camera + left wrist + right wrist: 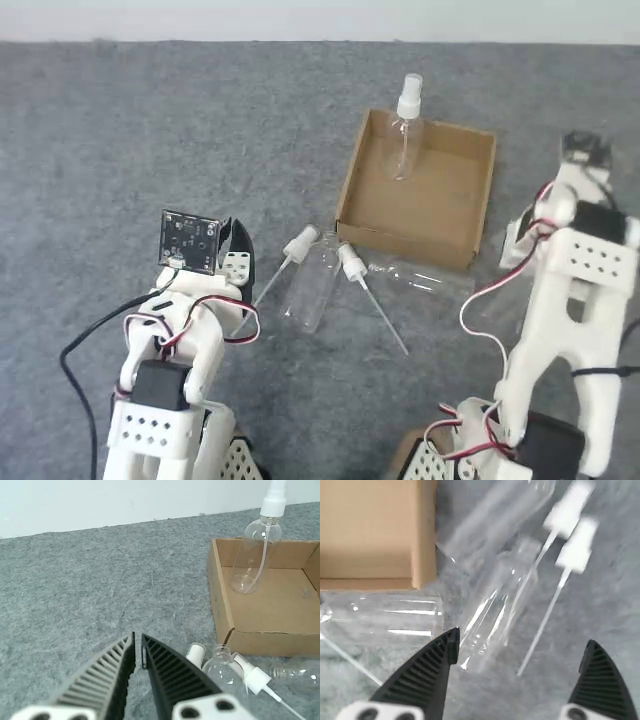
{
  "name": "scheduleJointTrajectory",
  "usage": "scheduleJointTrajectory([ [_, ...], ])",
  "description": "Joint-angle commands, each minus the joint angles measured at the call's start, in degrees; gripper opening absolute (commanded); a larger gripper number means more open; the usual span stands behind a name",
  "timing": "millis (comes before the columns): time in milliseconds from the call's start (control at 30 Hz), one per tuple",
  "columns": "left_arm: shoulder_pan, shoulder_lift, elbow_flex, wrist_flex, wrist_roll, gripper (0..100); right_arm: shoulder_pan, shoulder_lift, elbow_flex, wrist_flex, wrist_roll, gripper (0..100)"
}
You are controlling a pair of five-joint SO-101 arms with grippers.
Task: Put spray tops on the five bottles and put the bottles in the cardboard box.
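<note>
A clear plastic bottle with a white spray top (pixel 403 150) stands inside the shallow brown cardboard box (pixel 415 240), by its far wall. It is close to upright, with the nozzle pointing up. It is the one bottle in the box.

On the grey felt in front of the box lie uncapped clear bottles, four as far as the overlapping plastic lets me count. One (pixel 312 285) lies with its long axis running from the box toward the arms. Another (pixel 420 278) lies along the box's front wall. Two more lie beside the box's corner.

Four loose white spray tops lie among them, two under the right arm and two with their thin dip tubes pointing away from the box: one (pixel 300 243) slants toward the left arm, the other (pixel 350 260) toward the right arm.

The left gripper (pixel 138 652) is above bare felt near the first spray top, its black ribbed fingers pressed almost together around nothing. The right gripper (pixel 522 642) is spread wide over the lying bottles, grasping nothing.
</note>
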Motion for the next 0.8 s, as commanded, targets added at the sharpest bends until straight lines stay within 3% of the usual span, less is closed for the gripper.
scheduleJointTrajectory([
  [0,0.2,-0.5,-0.5,-1.7,0.4,1,-1.6,-2.5,6.7,-8.3,-5.0,32.1],
  [233,0.3,-0.5,-0.3,-1.7,0.4,1,-2.7,-2.4,15.3,-14.7,-8.4,32.0],
  [467,0.3,-0.5,-0.3,-1.7,0.4,1,-2.7,-2.4,21.0,-22.2,-8.4,23.2],
  [767,0.3,-0.6,-0.3,-1.7,0.4,1,-2.4,-2.6,23.1,-22.1,-8.2,15.4],
])
